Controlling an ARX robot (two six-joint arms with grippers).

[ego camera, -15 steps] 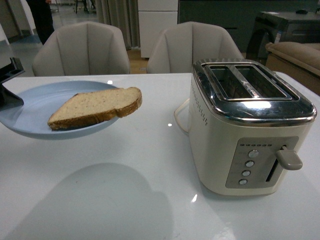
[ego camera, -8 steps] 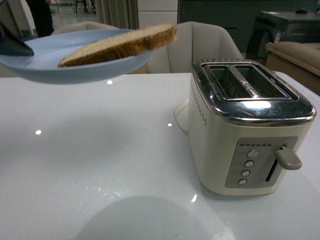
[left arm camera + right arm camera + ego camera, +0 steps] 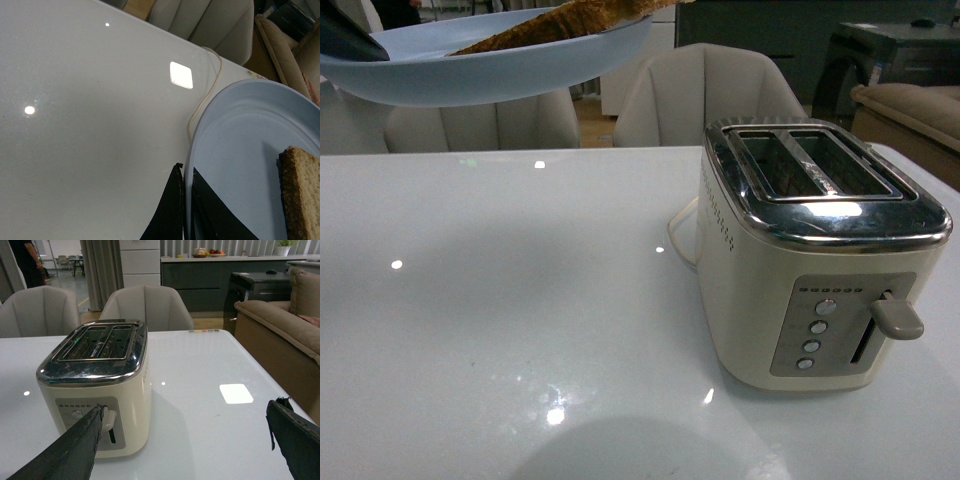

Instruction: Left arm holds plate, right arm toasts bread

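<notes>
The pale-blue plate point(image 3: 490, 65) is held high above the table at the upper left of the front view, tilted, with the bread point(image 3: 570, 20) on it, crust edge towards me. My left gripper point(image 3: 345, 42) is shut on the plate's left rim. In the left wrist view its black fingers point(image 3: 186, 172) pinch the plate rim point(image 3: 240, 135), and the bread point(image 3: 302, 192) lies at the frame's edge. My right gripper point(image 3: 185, 407) is open and empty, high over the table beside the toaster point(image 3: 100, 385). The right arm is out of the front view.
The cream and chrome toaster point(image 3: 820, 260) stands on the white table point(image 3: 520, 330) at the right, both slots empty, lever point(image 3: 897, 318) up, cord point(image 3: 205, 95) trailing behind. Two beige chairs point(image 3: 705, 95) stand behind the table. A sofa point(image 3: 280, 335) is at the right.
My left gripper has lifted the plate with the bread well up off the table and a little to the right. The toaster has not moved.
</notes>
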